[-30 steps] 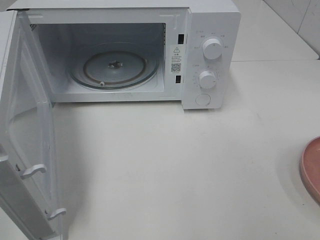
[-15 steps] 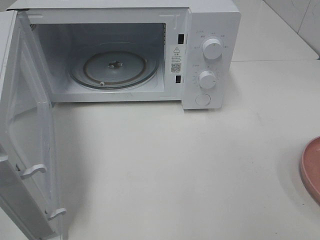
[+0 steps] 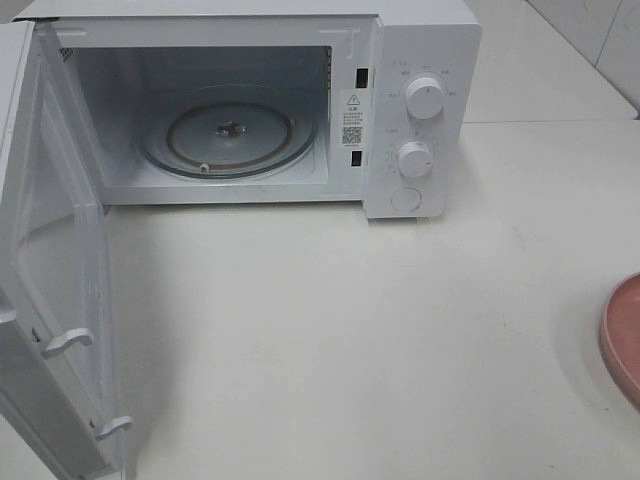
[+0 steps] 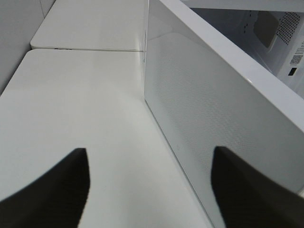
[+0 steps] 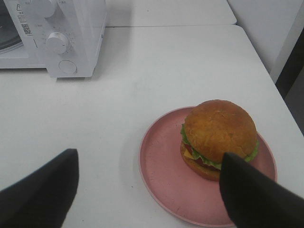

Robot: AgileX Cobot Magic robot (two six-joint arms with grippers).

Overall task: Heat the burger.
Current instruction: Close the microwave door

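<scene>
Both jaws stand wide and hold nothing, so the right gripper [image 5: 147, 190] should grasp the burger [image 5: 219, 137] gently, leaving the plate [image 5: 161, 175].

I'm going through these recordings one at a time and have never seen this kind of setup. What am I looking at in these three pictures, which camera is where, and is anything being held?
This is a two-armed robot working at a white table. One picture comes from a camera mounted high above: it shows a white microwave with its door swung open, an empty glass turntable inside, and the edge of a pink plate at the right.

The other two come from cameras on the arms' wrists; the dark shapes at the bottom are gripper fingers. The left gripper sits beside the open door, jaws apart, holding nothing. The right gripper looks down at the burger on the pink plate, jaws open on either side of the view, not touching it. Neither arm appears in the high view.
</scene>
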